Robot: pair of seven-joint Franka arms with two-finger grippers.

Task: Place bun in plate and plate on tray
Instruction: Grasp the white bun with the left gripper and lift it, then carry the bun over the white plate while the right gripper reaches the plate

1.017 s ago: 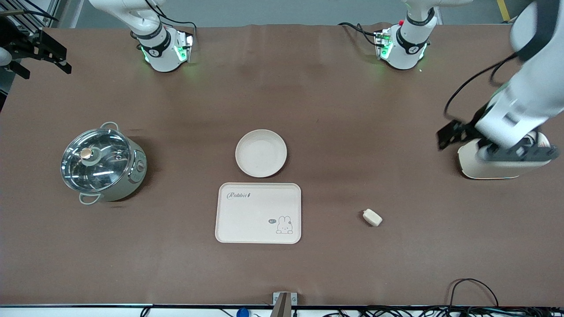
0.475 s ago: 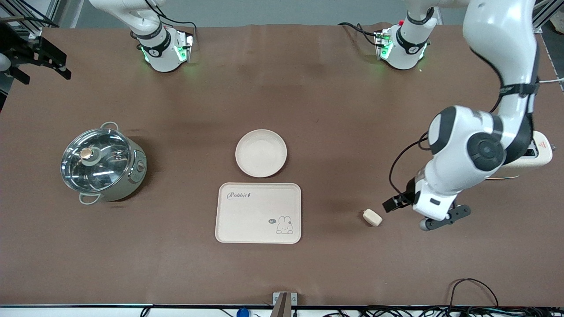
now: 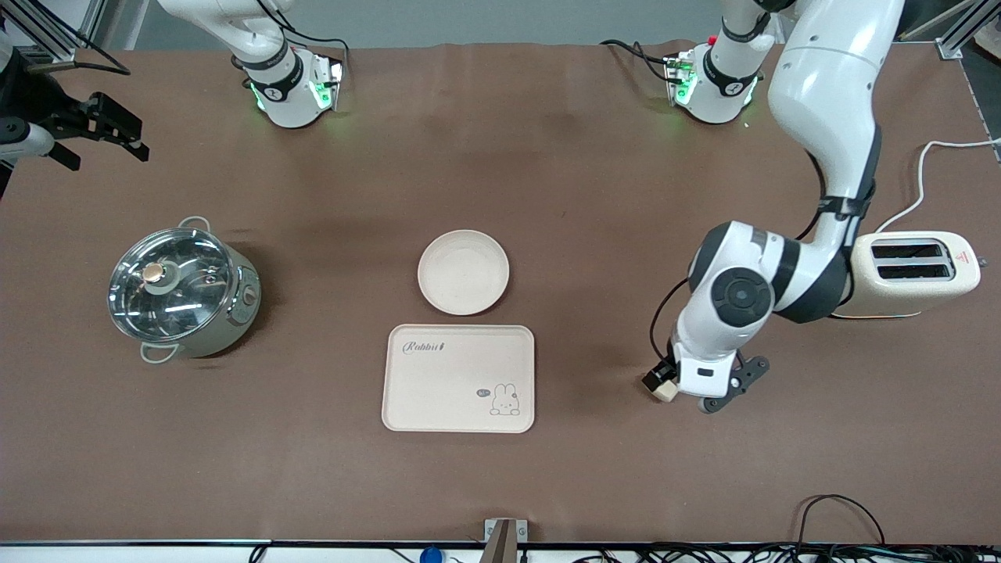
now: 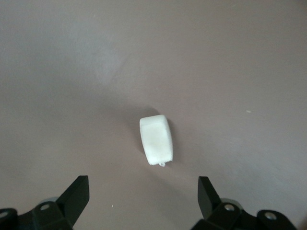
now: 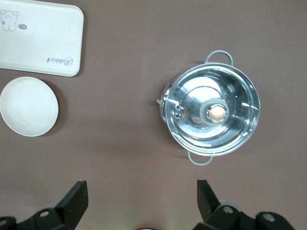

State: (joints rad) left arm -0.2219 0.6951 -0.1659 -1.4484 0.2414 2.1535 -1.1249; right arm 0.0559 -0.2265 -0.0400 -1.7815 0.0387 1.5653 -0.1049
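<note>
- The left gripper point(image 4: 141, 199) hung well above the bun point(image 4: 156, 139), fingers point(image 4: 76, 195) spread wide with the bun lying free on the table below them.
- The bun point(image 3: 661, 389) sat on the brown table point(image 3: 594, 195), well apart from the tray point(image 3: 458, 378), at about 3 o'clock from it, toward the left arm's end.
- The plate point(image 3: 463, 272) lay empty on the table just at the tray's 12 o'clock, farther from the front camera.
- The toaster point(image 3: 915, 272) stood at about 2 o'clock from the bun.
- The lidded pot point(image 3: 181, 291) stood at about 9 o'clock from the plate, toward the right arm's end.
- The right gripper point(image 3: 109, 131) waited up in the air, released, over the table edge at about 11 o'clock from the pot.
</note>
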